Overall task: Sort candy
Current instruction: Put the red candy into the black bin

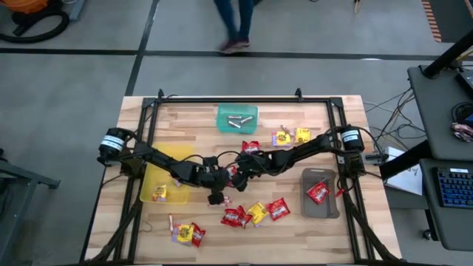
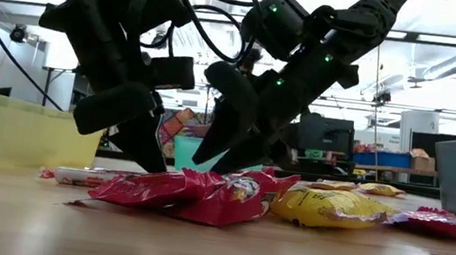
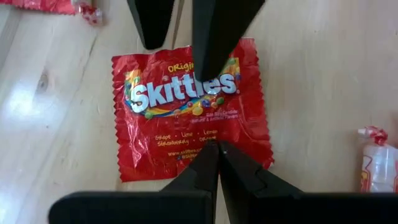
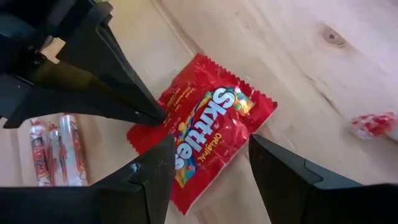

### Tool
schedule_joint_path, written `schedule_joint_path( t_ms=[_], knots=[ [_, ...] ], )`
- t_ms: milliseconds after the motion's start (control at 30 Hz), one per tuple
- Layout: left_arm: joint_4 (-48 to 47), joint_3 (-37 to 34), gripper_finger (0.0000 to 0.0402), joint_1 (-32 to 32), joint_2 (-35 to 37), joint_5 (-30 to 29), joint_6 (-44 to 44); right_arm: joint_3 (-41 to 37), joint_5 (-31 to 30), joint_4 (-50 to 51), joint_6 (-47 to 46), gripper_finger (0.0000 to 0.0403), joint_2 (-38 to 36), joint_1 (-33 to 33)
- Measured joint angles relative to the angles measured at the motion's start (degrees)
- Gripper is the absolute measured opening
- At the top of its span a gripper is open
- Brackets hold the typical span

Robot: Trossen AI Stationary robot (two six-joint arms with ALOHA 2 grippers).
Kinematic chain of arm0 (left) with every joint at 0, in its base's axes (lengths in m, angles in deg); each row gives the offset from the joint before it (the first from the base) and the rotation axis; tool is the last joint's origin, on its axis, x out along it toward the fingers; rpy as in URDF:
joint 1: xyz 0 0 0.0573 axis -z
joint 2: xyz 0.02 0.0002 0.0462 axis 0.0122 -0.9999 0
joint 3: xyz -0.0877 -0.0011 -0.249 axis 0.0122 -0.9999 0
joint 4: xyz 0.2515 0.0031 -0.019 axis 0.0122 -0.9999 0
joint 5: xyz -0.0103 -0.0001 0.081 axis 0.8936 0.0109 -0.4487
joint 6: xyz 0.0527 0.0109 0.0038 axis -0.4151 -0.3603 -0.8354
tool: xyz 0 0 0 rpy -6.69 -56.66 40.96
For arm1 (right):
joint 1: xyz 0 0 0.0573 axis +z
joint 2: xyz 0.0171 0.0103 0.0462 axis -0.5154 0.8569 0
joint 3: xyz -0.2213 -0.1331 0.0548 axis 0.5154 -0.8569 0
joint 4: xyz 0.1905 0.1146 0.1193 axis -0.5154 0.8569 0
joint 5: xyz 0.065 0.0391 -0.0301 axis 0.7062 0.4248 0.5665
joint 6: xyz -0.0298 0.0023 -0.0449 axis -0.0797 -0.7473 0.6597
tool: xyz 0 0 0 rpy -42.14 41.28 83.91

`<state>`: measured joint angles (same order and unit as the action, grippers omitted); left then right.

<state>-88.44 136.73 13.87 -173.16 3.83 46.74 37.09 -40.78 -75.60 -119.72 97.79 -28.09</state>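
A: From above, both arms meet at mid-table, and where they cross the left gripper [image 1: 219,179] and right gripper [image 1: 235,171] hide what lies beneath them.

B: The wrist views fill that in. A red packet [image 3: 189,112] lies flat on the wood. The left gripper [image 3: 217,147] has its fingers pressed together, tips at the packet's edge. I can't tell whether they pinch the wrapper or just touch it.

A: And the right gripper [image 4: 211,144] stands spread, a finger either side of the red packet [image 4: 202,130], holding nothing.

B: The low view adds height: both grippers are down near the tabletop, behind a heap of red and yellow packets [image 2: 323,207].

A: Only the overhead shows the sorting. A yellow tray [image 1: 168,177] holds at least two candies, the green tray [image 1: 236,118] pale rolls [image 1: 238,120], the grey tray [image 1: 320,193] a red packet. More candy lies loose near the front edge and by the right arm.

B: The left wrist view also catches a pale roll [image 3: 377,165] beside the packet.
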Motion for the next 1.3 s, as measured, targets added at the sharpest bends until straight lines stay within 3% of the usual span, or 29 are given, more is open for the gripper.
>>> schedule_joint_path(
  t_ms=[467,700,967,1300],
  knots=[
    [2.05,-1.04,0.0,0.2,-0.1,0.08,2.4,2.0,4.91,-7.06,0.12,0.0181,5.2,-0.13],
    [2.01,-1.09,0.0,0.3,-0.13,-0.04,3.42,2.0,5.94,-7.13,0.38,0.0123,5.32,-0.44],
    [1.88,-1.09,0.0,1.64,1.4,0.15,3.65,1.28,5.81,-7.06,3.62,0.0018,4.92,-0.42],
    [-3.61,-0.39,0.0,3.79,6.9,0.76,5.42,1.1,6.64,-4.74,7.15,0.0008,1.11,-0.31]
  ],
)
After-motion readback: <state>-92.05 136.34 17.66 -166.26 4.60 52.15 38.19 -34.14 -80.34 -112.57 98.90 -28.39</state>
